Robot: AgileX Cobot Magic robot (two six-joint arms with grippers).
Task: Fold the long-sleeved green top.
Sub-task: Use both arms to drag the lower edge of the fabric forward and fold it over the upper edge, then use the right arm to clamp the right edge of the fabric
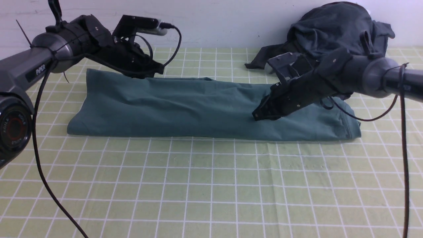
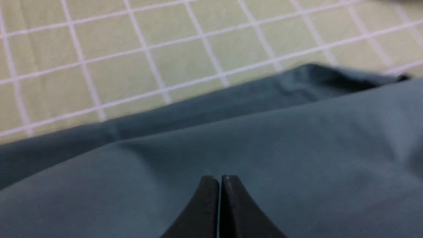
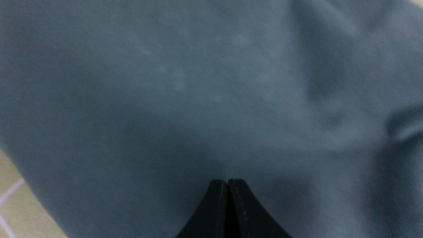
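Pale marks, right wrist view only

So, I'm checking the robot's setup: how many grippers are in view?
2: the left gripper is over the green top's left part; the right gripper is over its right part.

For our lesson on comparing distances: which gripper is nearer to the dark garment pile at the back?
The right gripper. It is over the right part of the green top, just in front of the pile; the left gripper is well to the pile's left.
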